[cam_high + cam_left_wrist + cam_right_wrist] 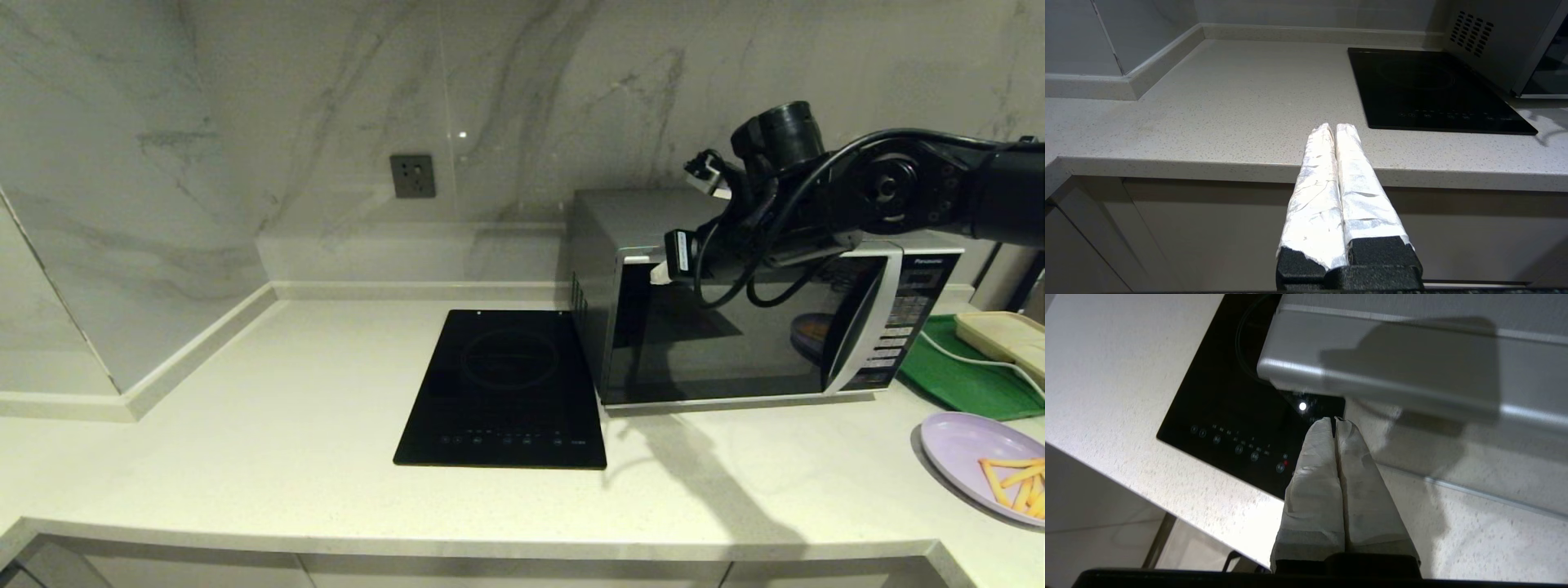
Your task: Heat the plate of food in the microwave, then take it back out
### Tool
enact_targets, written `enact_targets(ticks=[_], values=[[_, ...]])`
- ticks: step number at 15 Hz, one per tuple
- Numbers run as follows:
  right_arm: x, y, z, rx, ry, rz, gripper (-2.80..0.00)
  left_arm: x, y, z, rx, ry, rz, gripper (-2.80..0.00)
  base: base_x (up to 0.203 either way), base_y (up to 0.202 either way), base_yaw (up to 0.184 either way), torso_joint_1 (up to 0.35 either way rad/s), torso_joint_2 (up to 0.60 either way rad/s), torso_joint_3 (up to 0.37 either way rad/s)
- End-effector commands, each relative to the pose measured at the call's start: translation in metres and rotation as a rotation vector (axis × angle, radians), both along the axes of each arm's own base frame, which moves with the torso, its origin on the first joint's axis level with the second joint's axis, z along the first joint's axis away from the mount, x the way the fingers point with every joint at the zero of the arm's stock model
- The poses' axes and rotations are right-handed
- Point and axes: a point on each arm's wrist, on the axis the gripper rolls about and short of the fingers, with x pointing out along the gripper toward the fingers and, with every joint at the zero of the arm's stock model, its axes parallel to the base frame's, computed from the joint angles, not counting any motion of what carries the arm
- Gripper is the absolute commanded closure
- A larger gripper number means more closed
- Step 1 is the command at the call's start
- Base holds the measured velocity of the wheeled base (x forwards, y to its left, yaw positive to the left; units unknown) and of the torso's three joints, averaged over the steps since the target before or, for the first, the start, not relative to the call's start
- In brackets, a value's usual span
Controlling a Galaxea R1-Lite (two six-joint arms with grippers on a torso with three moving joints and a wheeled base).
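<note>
Your right claw [1334,421]: fingers pressed together, empty, hovering at the boxy silver-grey microwave [653,343]'s top left corner. Round pale-lavender plate of food [967,445]: on the bench, well apart from it. Your left claw [1336,128]: closed, empty.

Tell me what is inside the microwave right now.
Through the dark door glass of the microwave only reflections show, among them a plate-like shape near the handle. The interior itself cannot be made out. The plate of food sits outside on the counter.

Right arm stretched in from right at upper level, elbow bent, wrist tipped downward. Right pincer [1334,421] pointing down, taped fingers [1314,465] pressed together, nothing between. Left pincer [1334,127] parked low, pointing forward, fingers likewise together, empty.
</note>
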Motion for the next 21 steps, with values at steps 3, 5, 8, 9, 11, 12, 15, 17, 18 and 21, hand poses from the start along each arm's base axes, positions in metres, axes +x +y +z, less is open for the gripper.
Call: enact_targets(ticks=[3,5,8,9,11,12,15,17,18,21], values=[[0.009,0.003,-0.009,-0.016,-0.014,-0.030,0.00,0.000,0.000,0.000,0.000,-0.002,0.001,0.00,0.000,0.000,0.000,0.000,0.00,0.000],[0.012,0.007,-0.012,-0.015,-0.025,-0.029,0.00,0.000,0.000,0.000,0.000,-0.001,0.000,0.00,0.000,0.000,0.000,0.000,0.00,0.000],[0.019,0.019,-0.016,0.011,-0.073,-0.089,0.00,0.000,0.000,0.000,0.000,-0.001,0.000,0.00,0.000,0.000,0.000,0.000,0.00,0.000],[0.020,0.021,-0.017,0.017,-0.081,-0.094,0.00,0.000,0.000,0.000,0.000,-0.001,0.000,0.00,0.000,0.000,0.000,0.000,0.00,0.000],[0.020,0.022,-0.016,0.019,-0.086,-0.096,0.00,0.000,0.000,0.000,0.000,-0.001,0.000,0.00,0.000,0.000,0.000,0.000,0.00,0.000],[0.021,0.021,-0.016,0.025,-0.090,-0.102,0.00,0.000,0.000,0.000,0.000,-0.001,0.000,0.00,0.000,0.000,0.000,0.000,0.00,0.000],[0.023,0.021,-0.015,0.033,-0.116,-0.138,0.00,0.000,0.000,0.000,0.000,-0.001,0.001,0.00,0.000,0.000,0.000,0.000,0.00,0.000],[0.021,0.020,-0.011,0.039,-0.120,-0.140,0.00,0.000,0.000,0.000,0.000,-0.001,0.000,0.00,0.000,0.000,0.000,0.000,0.00,0.000],[0.018,0.019,-0.006,0.049,-0.124,-0.144,0.00,0.000,0.000,0.000,0.000,-0.001,0.000,0.00,0.000,0.000,0.000,0.000,0.00,0.000],[0.015,0.019,-0.001,0.065,-0.131,-0.150,0.00,0.000,0.000,0.000,0.000,-0.001,0.000,0.00,0.000,0.000,0.000,0.000,0.00,0.000]])
